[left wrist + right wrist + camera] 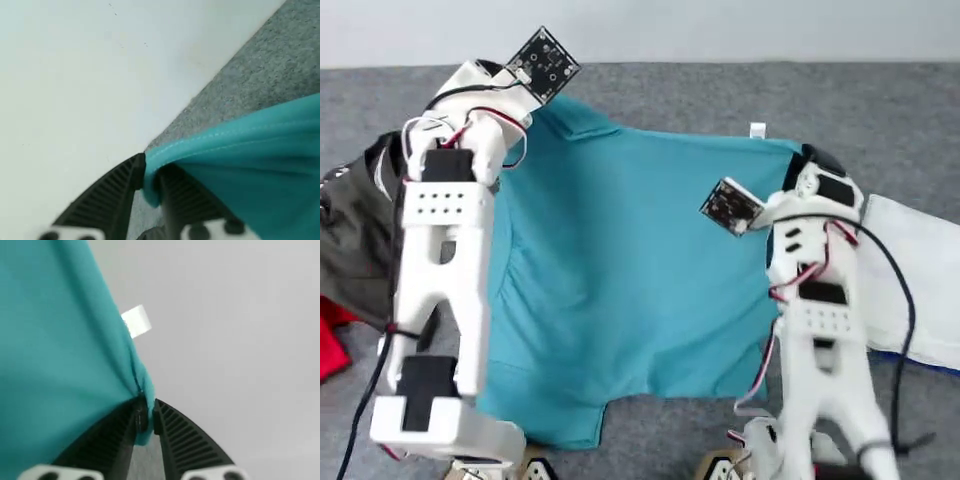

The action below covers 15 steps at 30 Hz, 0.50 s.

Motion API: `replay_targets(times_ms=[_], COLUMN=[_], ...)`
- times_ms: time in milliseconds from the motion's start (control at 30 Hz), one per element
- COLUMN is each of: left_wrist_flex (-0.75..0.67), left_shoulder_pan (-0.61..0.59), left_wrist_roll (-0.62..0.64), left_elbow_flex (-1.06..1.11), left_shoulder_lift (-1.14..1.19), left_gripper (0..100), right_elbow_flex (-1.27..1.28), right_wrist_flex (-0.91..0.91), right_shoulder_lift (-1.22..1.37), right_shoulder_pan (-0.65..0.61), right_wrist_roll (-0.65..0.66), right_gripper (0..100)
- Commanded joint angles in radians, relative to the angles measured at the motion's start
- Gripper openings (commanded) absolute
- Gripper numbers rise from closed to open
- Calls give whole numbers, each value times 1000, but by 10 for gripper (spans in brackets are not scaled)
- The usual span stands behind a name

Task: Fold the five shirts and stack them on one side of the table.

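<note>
Where the teal shirt [620,270] lies: spread over the middle of the grey surface [880,110], between the two arms, reaching from the far edge toward the near edge.
left jaws: pressed together, pinching the stitched edge of the teal shirt at its far corner toward the surface's left edge; the left wrist view shows the cloth caught between the black ribbed fingers [112,192].
right jaws: pressed together on a fold of the teal shirt at its far corner toward the right edge, as seen in the right wrist view.
white tag [757,130]: on the shirt's far edge, near the right jaws.
white garment [920,280]: flat at the surface's right edge, just beside the right arm [820,300].
dark garment [355,230]: bunched at the left edge, beside the left arm [445,250].
red cloth [328,350]: at the left edge, nearer the near corner.
</note>
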Motion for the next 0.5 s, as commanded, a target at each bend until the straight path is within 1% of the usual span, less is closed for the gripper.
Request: replay_targets(times_ms=[0, 133, 233, 333, 467], left_wrist_flex=[-58, -51, -29, 35, 97], left_shoulder_pan=[-8, -29, -35, -35, -29], left_wrist_roll=[-12, -12, -12, -12, -12], left_elbow_flex=[-99, -220, -291, -369, -452], left_shoulder_lift=[48, 153, 210, 249, 275], left_gripper=[14, 14, 14, 14, 14], right_elbow_flex=[-222, -443, -562, -632, -655], right_wrist_flex=[-65, -62, -62, -62, -62], right_shoulder_lift=[174, 371, 484, 549, 575], right_shoulder_pan=[-2, -8, -10, -10, -12], right_wrist_roll=[14, 14, 14, 12, 12], right_gripper=[10, 10, 10, 10, 10])
